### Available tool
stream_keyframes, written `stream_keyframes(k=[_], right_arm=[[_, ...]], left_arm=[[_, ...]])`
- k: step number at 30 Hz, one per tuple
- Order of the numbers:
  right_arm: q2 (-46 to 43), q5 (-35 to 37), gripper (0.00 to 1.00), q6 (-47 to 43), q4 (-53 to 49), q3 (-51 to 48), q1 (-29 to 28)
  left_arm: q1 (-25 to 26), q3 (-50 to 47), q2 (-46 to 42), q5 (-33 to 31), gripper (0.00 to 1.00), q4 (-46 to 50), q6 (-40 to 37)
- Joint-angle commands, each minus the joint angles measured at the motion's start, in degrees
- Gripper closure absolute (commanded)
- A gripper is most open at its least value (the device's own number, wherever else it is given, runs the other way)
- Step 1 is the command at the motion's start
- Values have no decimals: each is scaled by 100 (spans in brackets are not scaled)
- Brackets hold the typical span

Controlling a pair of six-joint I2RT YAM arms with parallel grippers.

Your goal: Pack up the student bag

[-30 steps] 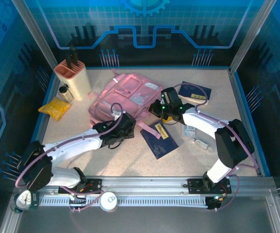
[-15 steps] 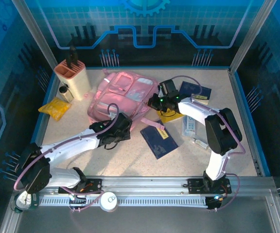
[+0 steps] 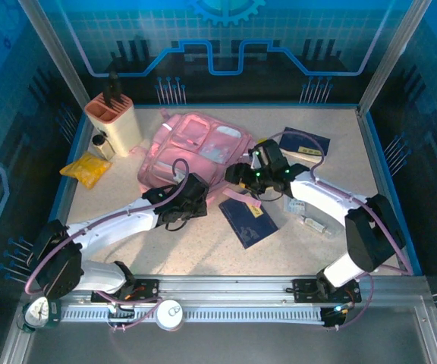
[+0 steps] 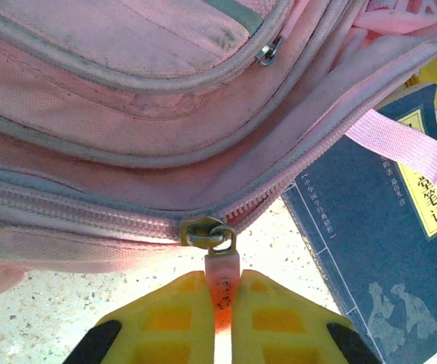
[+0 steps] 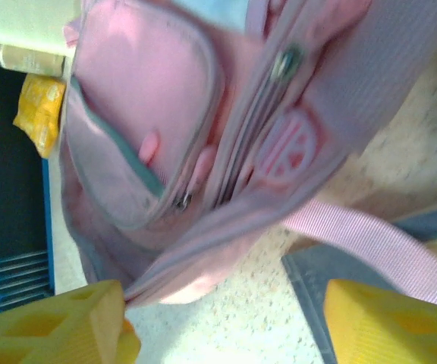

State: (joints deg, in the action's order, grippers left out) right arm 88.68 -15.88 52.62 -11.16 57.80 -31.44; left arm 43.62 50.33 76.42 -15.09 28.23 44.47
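One yellow packet [image 3: 86, 168] lies near the left edge of the table [image 3: 203, 250], with a beige holder [image 3: 116, 121] at the far left corner. The student bag [image 3: 196, 148] lies toward the far edge, just left of the middle. The left gripper [image 4: 220, 292] is clenched on the pink zipper pull [image 4: 220, 274] at the bag's near side. The right gripper [image 5: 234, 322] hangs released, fingers wide apart, at the bag's right side, where a pink strap [image 5: 370, 243] crosses a blue notebook [image 3: 247, 218].

Front tabletop [image 3: 218, 254] open; student bag [image 3: 203, 144] — notebook [image 3: 245, 221] beside — blocks the middle.
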Motion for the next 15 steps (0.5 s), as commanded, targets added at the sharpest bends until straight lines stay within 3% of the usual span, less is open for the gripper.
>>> stream_keyframes(k=[1, 11, 15], right_arm=[[68, -239, 26, 852, 567, -340, -294], [887, 77, 34, 1849, 1524, -145, -495], [1224, 130, 47, 1827, 1607, 56, -494]], left_arm=[[-6, 150, 57, 88, 100, -147, -107], [-10, 212, 214, 118, 100, -50, -142], [-13, 265, 348, 38, 100, 80, -244]])
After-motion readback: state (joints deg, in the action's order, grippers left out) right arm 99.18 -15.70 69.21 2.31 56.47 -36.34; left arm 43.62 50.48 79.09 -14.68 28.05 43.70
